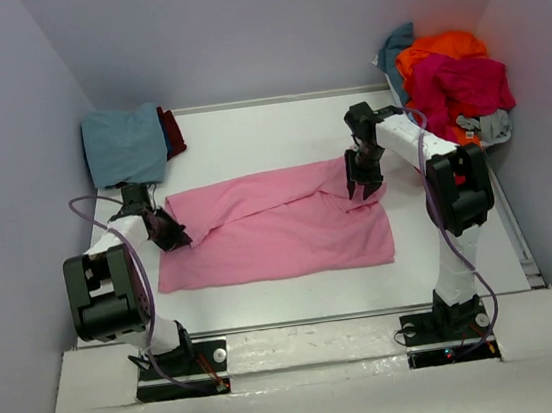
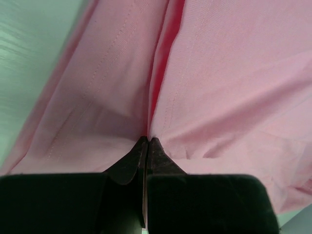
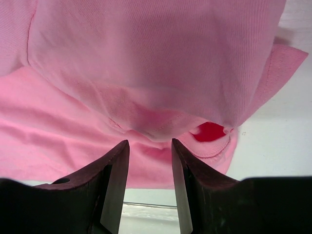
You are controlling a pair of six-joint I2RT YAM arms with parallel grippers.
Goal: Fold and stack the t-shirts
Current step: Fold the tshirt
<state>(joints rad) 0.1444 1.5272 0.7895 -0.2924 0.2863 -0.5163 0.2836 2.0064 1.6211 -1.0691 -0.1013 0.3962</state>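
The pink t-shirt (image 1: 279, 231) lies spread across the middle of the table (image 1: 276, 126), its far half creased into a diagonal fold and its near edge flat and straight. My left gripper (image 1: 174, 234) is clamped shut on the shirt's left edge. The left wrist view shows the two tips pressed together with a ridge of cloth pinched up between them, beside a stitched hem (image 2: 105, 63). My right gripper (image 1: 364, 188) points down at the shirt's far right corner with its jaws parted and nothing between them. Its own camera shows a loose fold just beyond the tips and a red patch (image 3: 209, 131), perhaps the neck label, inside a ribbed opening. I judge the step to be taking hold of both sides for a fold. To do it well, the right jaws should close on that doubled edge, not on a single layer, and both arms should then lift evenly so the thin, limp knit does not drag or bunch. At the far left corner a teal-blue shirt (image 1: 125, 144) sits folded, with a dark red shirt (image 1: 173, 130) showing at its right side. At the far right corner a heap of shirts (image 1: 452, 79) in orange, crimson, teal and grey waits crumpled.
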